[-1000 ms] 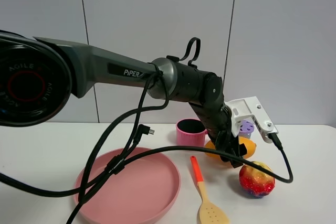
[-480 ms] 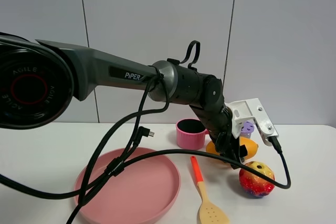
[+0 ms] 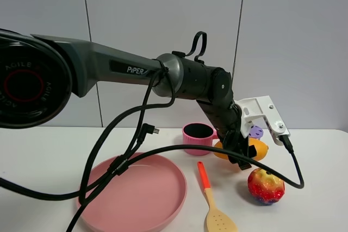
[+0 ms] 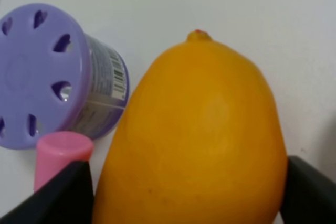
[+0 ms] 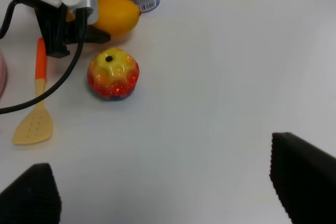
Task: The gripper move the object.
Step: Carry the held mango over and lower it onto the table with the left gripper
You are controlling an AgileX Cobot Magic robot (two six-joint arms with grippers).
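Observation:
The yellow-orange mango [image 3: 260, 149] sits between the pink pot and the red-yellow fruit, low over the white table. My left gripper [image 3: 239, 153] is shut on it. In the left wrist view the mango [image 4: 199, 140] fills the gap between the two black fingers [image 4: 63, 195], with the gripper [image 4: 186, 190] around its wide end. I cannot tell whether the mango touches the table. The right wrist view shows the mango [image 5: 116, 14] beside the left arm's white block. My right gripper [image 5: 165, 187] is open and empty, apart from everything, and out of the exterior view.
A bumpy red-yellow fruit [image 3: 266, 186] lies just in front of the mango. A purple can [image 3: 255, 132] stands behind it, a pink pot [image 3: 198, 137] to its left. An orange-handled spatula [image 3: 215, 210] and a pink plate [image 3: 136, 199] lie in front, crossed by black cables.
The left wrist has risen a little, and the mango has moved with it. The red-yellow fruit, pot and spatula have stayed put.

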